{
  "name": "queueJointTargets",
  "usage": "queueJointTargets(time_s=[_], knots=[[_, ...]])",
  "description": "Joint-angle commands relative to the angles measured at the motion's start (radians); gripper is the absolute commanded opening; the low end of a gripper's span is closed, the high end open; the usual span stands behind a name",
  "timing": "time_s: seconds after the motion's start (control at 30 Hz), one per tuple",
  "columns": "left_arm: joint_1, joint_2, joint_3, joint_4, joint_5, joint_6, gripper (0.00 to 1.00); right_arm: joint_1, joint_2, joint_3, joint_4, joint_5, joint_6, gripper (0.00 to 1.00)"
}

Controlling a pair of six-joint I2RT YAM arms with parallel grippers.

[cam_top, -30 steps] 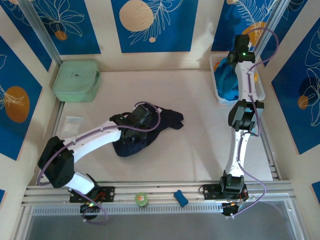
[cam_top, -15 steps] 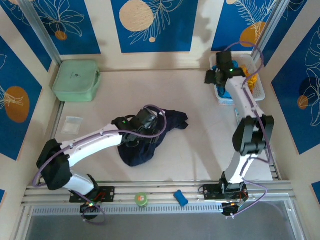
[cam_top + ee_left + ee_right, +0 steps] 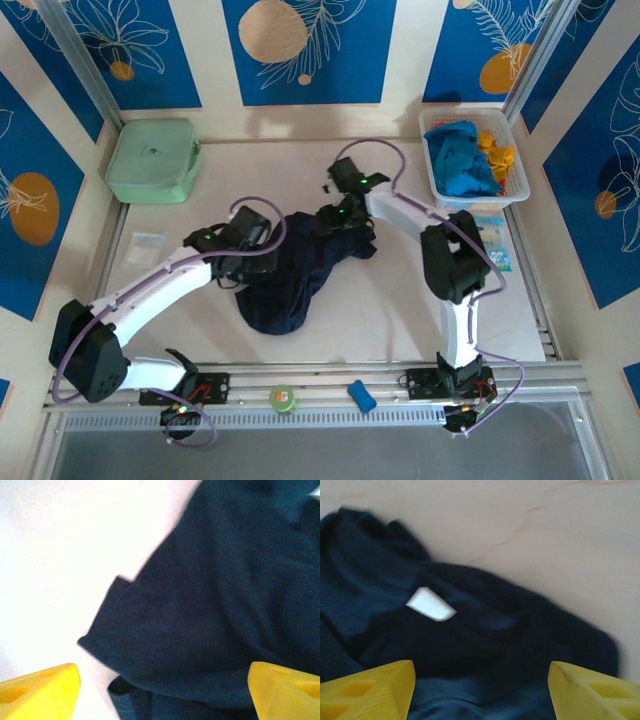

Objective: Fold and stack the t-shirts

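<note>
A dark navy t-shirt (image 3: 290,285) lies crumpled in the middle of the table. My left gripper (image 3: 258,262) hovers over its left edge, open; the left wrist view has its yellow fingertips (image 3: 42,690) wide apart above the navy cloth (image 3: 210,605), holding nothing. My right gripper (image 3: 335,222) is open over the shirt's far part. Its fingertips (image 3: 370,690) straddle the collar area near a white label (image 3: 430,604). A turquoise-blue t-shirt (image 3: 460,165) and an orange-yellow one (image 3: 497,155) sit bunched in the basket.
The white mesh basket (image 3: 440,197) stands at the back right and a mint-green box (image 3: 152,160) at the back left. A clear packet (image 3: 147,248) lies left, another packet (image 3: 492,245) right. A green tape roll (image 3: 284,399) and a blue object (image 3: 362,396) rest on the front rail.
My right arm swung from the basket over to the navy shirt. The left gripper opened, let go of the shirt and shifted left; the shirt spread a little.
</note>
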State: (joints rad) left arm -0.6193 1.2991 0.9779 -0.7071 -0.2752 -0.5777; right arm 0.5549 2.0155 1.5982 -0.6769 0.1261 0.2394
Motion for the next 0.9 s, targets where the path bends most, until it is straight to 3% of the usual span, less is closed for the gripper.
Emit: queueJointTargets(time_s=[0.0,0.37,0.5,0.6,0.67,0.83,0.87], knots=[[0.067,-0.046,-0.114,0.071,0.119,-0.088,0.84,0.061,0.058,0.14,-0.049,-0.044,-0.065,0.71],[0.162,0.039,-0.308,0.362,0.195,-0.103,0.76,0.109,0.352,0.583,-0.28,0.068,0.01,0.74],[0.189,0.15,-0.284,0.461,0.194,-0.068,0.67,0.109,0.365,0.621,-0.321,0.103,0.069,0.74],[0.204,0.241,-0.203,0.477,0.188,-0.027,0.58,0.108,0.299,0.549,-0.319,0.147,0.107,0.73],[0.205,0.289,-0.144,0.465,0.186,-0.006,0.48,0.106,0.229,0.46,-0.298,0.166,0.135,0.73],[0.205,0.341,-0.058,0.437,0.158,0.031,0.01,0.096,0.022,0.183,-0.225,0.157,0.209,0.72],[0.205,0.341,-0.047,0.428,0.148,0.038,0.0,0.092,-0.015,0.129,-0.212,0.155,0.226,0.72]])
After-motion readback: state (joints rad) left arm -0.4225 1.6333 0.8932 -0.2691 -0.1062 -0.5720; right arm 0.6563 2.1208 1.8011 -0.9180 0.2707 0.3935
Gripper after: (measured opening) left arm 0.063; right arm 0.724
